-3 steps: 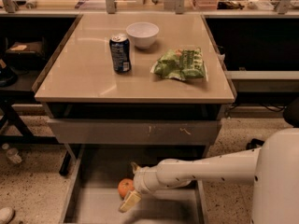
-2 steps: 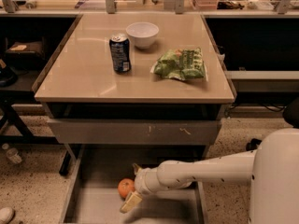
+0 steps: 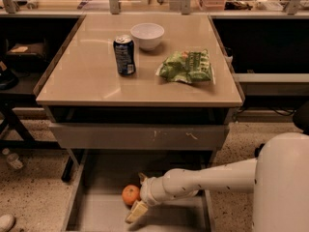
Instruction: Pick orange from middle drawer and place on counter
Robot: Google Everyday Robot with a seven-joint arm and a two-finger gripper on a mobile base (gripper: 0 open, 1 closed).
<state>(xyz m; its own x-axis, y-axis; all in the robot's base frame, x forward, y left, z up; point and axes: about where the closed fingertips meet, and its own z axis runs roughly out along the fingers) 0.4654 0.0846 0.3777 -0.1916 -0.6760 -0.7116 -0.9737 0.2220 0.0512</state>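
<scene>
Low in the open middle drawer (image 3: 102, 215), the white arm's pincer (image 3: 135, 198) is spread wide, one finger either side of the orange (image 3: 130, 195) on the drawer floor. I cannot tell whether they touch it. The drawer's near end is cut off. On the worktop (image 3: 87, 81) stand a blue can (image 3: 124, 55), a white bowl (image 3: 147, 35) and a green bag (image 3: 187, 65). The print on the can and bag is unreadable.

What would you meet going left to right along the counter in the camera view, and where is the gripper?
Soda can → white bowl → green snack bag. The gripper is lower down, in the middle drawer, open, just right of the orange.
</scene>
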